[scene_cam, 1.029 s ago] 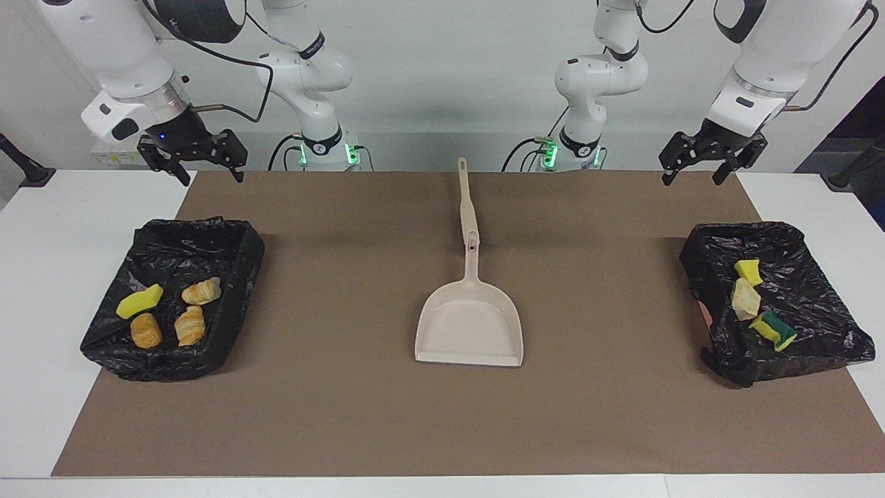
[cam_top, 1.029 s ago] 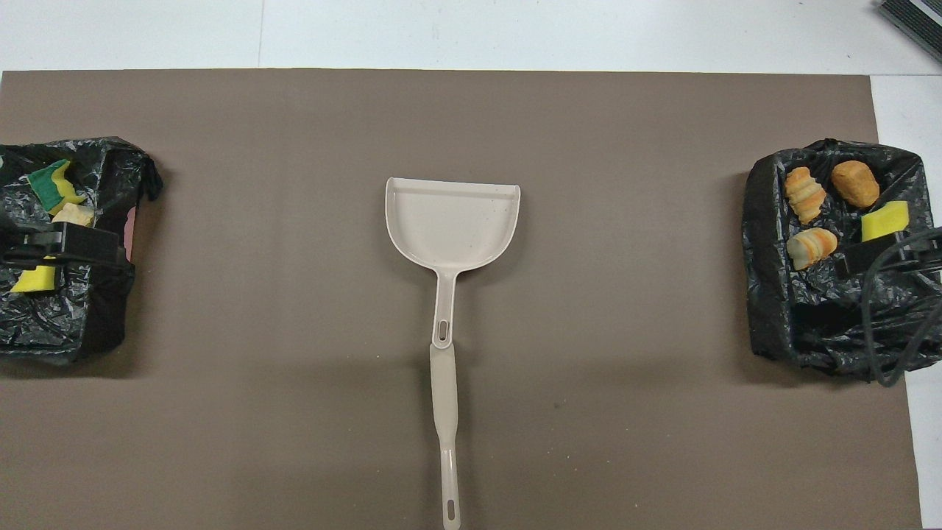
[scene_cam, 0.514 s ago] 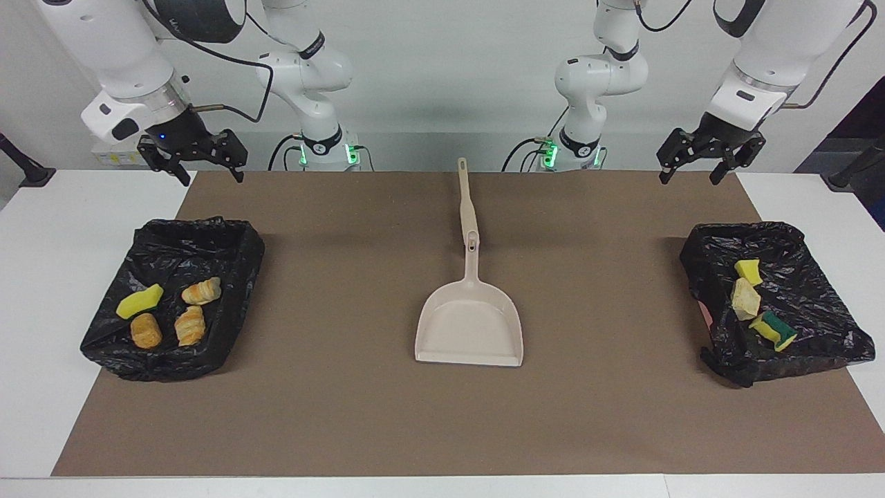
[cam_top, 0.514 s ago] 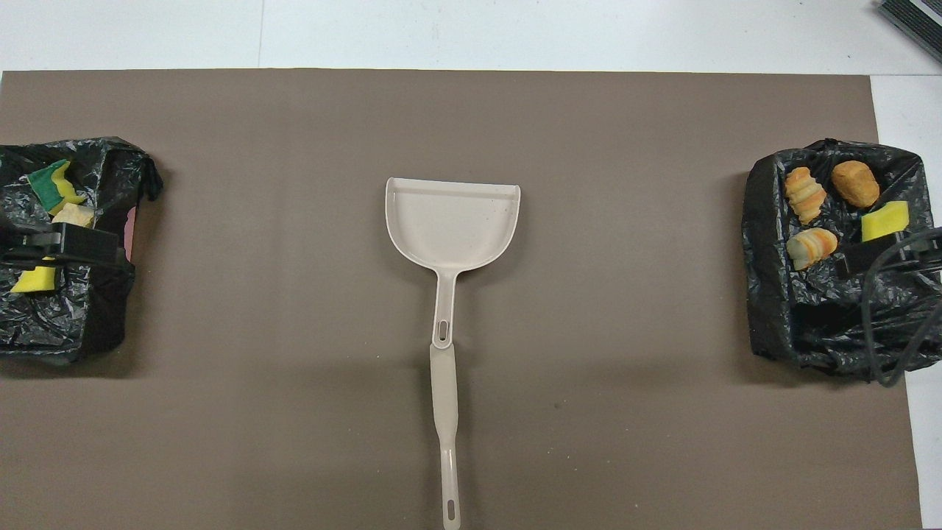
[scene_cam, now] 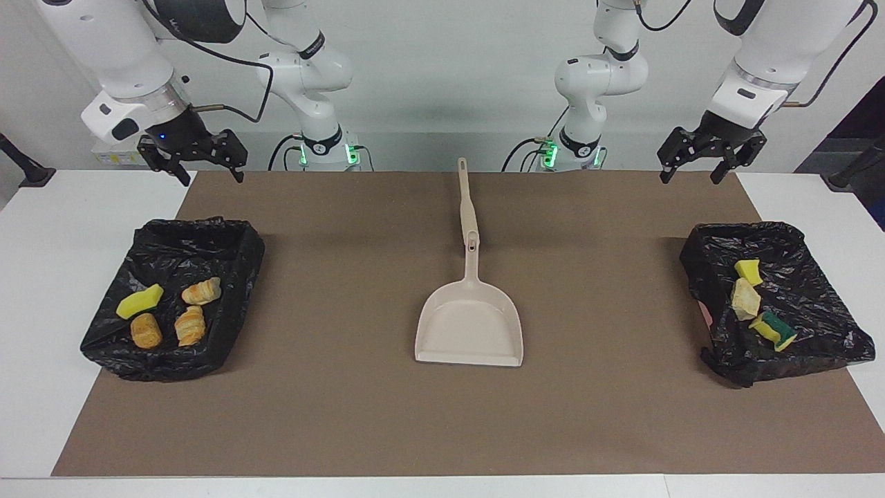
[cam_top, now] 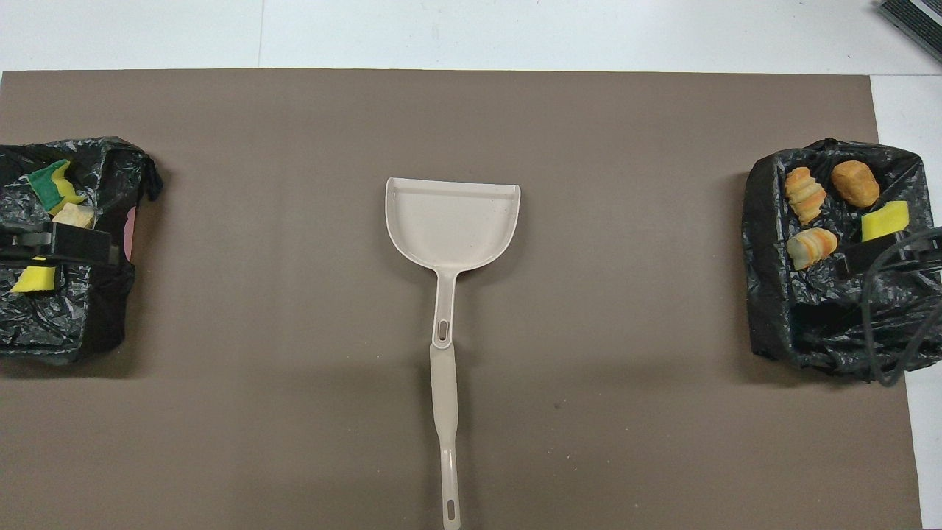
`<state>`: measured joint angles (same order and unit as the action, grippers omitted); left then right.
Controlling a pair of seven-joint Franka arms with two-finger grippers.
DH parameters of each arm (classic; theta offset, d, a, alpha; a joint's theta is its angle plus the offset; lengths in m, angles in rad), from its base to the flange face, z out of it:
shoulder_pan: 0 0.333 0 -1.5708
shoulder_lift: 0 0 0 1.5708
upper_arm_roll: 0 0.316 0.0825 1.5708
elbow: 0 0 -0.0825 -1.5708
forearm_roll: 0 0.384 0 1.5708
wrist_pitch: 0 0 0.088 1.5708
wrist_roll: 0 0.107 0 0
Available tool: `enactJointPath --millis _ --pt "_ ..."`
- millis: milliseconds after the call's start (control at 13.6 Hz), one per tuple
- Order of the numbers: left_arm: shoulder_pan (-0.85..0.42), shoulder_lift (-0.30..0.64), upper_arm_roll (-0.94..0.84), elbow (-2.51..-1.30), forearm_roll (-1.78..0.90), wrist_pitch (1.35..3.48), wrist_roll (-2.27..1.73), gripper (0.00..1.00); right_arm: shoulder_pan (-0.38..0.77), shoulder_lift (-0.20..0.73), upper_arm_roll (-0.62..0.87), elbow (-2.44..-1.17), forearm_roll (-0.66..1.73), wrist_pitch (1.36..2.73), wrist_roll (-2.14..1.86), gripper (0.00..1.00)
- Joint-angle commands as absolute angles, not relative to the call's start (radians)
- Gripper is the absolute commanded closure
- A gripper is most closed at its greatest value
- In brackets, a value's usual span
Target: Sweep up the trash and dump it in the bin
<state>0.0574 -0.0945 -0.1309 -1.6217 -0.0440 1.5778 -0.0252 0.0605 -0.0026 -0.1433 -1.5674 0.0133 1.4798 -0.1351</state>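
Covering part of yellow sponge (cam_top: 33,279) overhead: left gripper (scene_cam: 693,169) (jaws released); right gripper (scene_cam: 204,171) released too.

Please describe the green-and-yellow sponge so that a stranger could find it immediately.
Find the black-lined bin at the left arm's end of the table. Three scraps lie inside; the green-and-yellow sponge lies farthest from the robots. Only it has a dark green layer.

A beige dustpan (scene_cam: 469,325) lies mid-mat (scene_cam: 346,415), pan away from the robots.
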Motion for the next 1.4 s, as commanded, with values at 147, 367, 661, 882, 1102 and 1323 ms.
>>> enactJointPath --millis 147,367,661,882,1102,1323 --pt "0.069 -0.106 -0.138 -1.621 -0.052 1.572 -0.023 0.0 0.051 -0.008 -0.135 -1.571 0.026 1.485 -0.12 0.0" --pt "0.069 -0.106 -0.138 -1.621 -0.051 1.572 -0.023 0.0 0.051 -0.008 -0.137 -1.571 0.026 1.486 -0.12 0.0" --pt "0.069 -0.106 -0.138 -1.621 -0.051 1.583 -0.021 0.0 0.051 -0.008 -0.137 -1.569 0.026 1.485 -0.118 0.0" --pt "0.069 -0.106 -0.138 -1.621 -0.051 1.585 -0.021 0.0 0.051 -0.008 -0.135 -1.571 0.026 1.485 -0.12 0.0" --pt "0.069 -0.106 -0.138 -1.621 -0.051 1.582 -0.023 0.0 0.051 -0.008 -0.137 -1.571 0.026 1.485 -0.118 0.0" --pt "0.068 -0.106 -0.138 -1.621 -0.051 1.583 -0.023 0.0 0.051 -0.008 -0.137 -1.571 0.026 1.485 -0.118 0.0"
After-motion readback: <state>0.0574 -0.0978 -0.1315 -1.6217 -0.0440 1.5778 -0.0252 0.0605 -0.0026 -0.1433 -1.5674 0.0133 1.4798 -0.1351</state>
